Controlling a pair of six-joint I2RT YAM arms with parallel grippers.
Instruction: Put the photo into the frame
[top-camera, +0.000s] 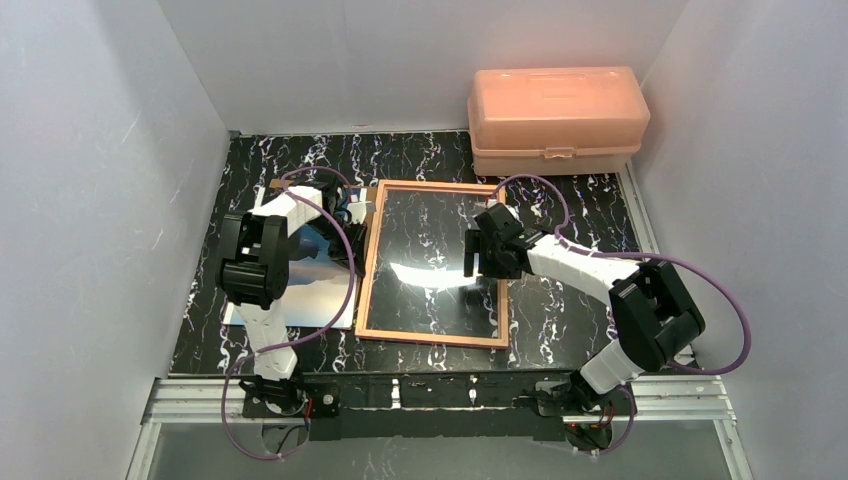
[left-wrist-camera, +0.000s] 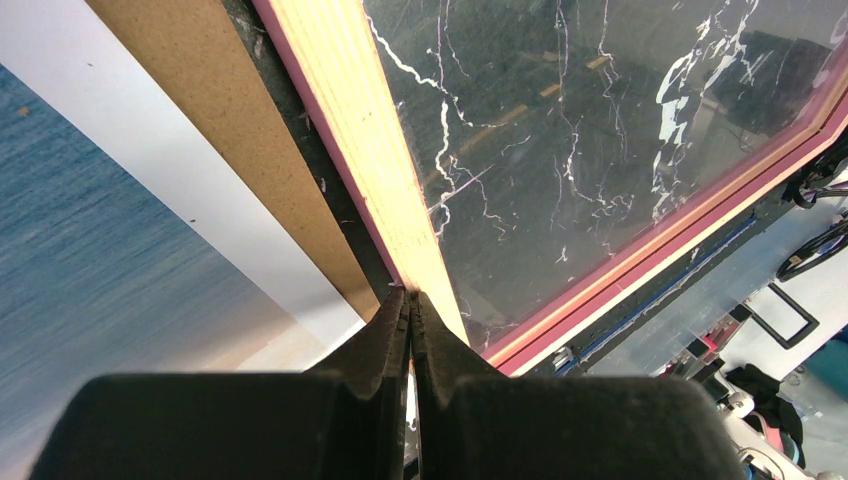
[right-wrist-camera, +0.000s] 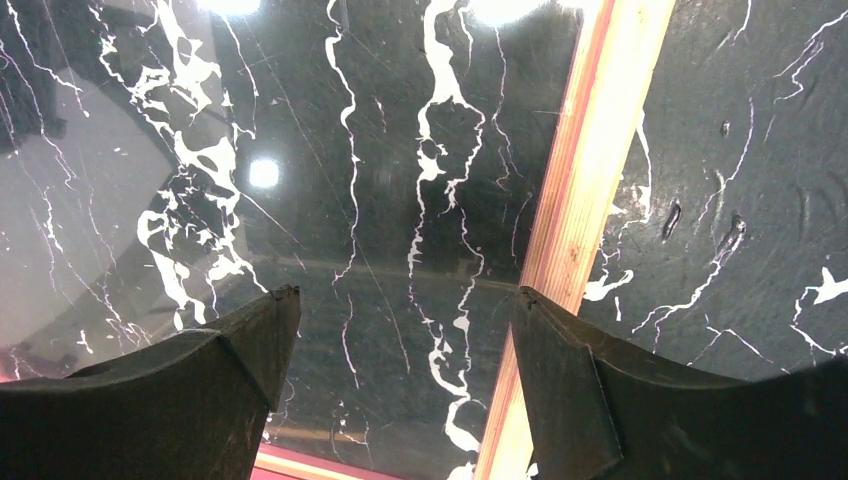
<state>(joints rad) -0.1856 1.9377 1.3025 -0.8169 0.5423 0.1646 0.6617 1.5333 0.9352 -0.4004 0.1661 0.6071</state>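
Observation:
The frame (top-camera: 367, 280) lies flat in the middle of the table, tan back up, with the marble showing through its clear pane (top-camera: 430, 250). The photo (top-camera: 322, 295) lies picture side up to its left, partly under my left arm. My left gripper (top-camera: 352, 212) is shut, its tips (left-wrist-camera: 410, 295) at the outer edge of the frame's tan rail (left-wrist-camera: 370, 130) closer to the near left corner than the far one. The photo's blue print (left-wrist-camera: 100, 250) is beside it. My right gripper (top-camera: 472, 255) is open and empty above the pane (right-wrist-camera: 400, 150), one finger (right-wrist-camera: 560, 370) over the right rail (right-wrist-camera: 590, 170).
A plain brown backing board (left-wrist-camera: 230, 130) lies between the photo and the frame, under the photo's edge. A peach plastic box (top-camera: 556, 118) stands at the back right. White walls close in the table on three sides.

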